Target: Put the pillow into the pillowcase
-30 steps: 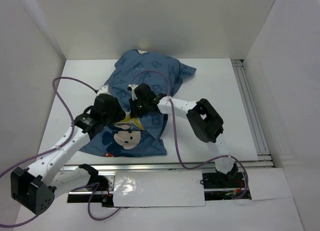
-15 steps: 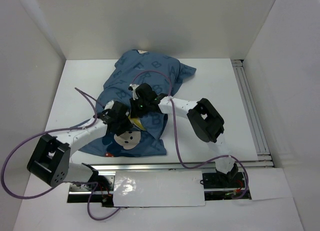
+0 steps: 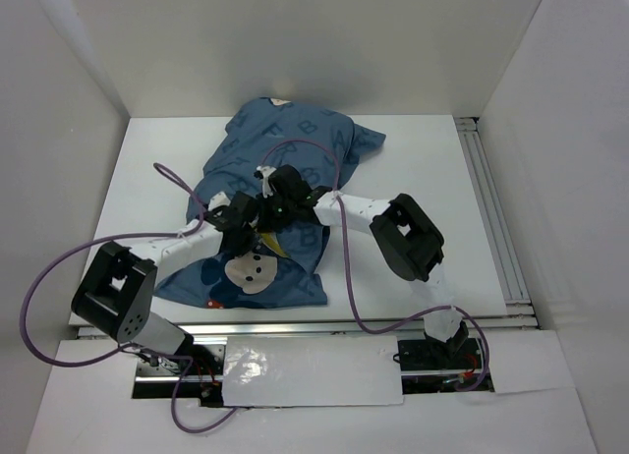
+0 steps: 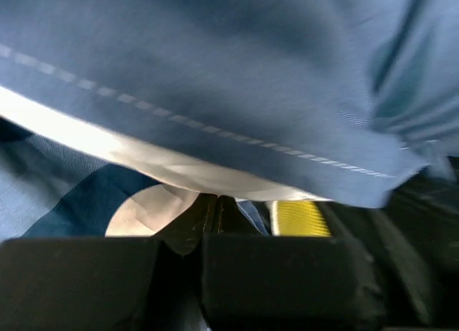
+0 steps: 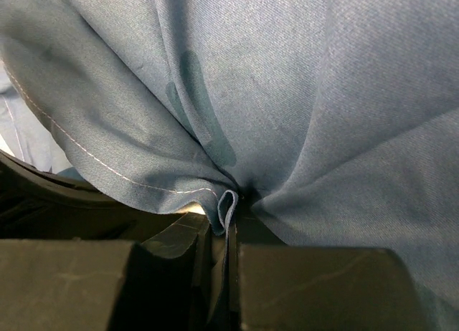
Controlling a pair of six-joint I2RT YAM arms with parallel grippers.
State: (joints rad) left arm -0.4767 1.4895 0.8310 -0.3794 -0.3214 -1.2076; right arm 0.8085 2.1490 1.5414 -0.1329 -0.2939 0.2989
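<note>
The blue pillowcase [image 3: 295, 149] lies crumpled in the middle of the table, with a mouse face [image 3: 248, 271] showing near its front end. My right gripper [image 3: 272, 194] is shut on a fold of its stitched hem [image 5: 228, 205] and holds it up. My left gripper [image 3: 243, 221] sits just below and left of the right one at the case's mouth, shut [image 4: 215, 202], with nothing visible between its fingers. Under the lifted hem, the left wrist view shows the white underside of its edge [image 4: 165, 162] and a yellow strip [image 4: 297, 218]. From above the pillow is hidden by the case.
An aluminium rail [image 3: 491, 208] runs along the table's right side and another [image 3: 324, 326] along the near edge. Purple cables [image 3: 344, 267] loop over the case and the table. White walls close in the left, back and right.
My left arm has folded low and its gripper has moved down to the case's mouth, then closed. The right gripper has kept its hold in the same place.
</note>
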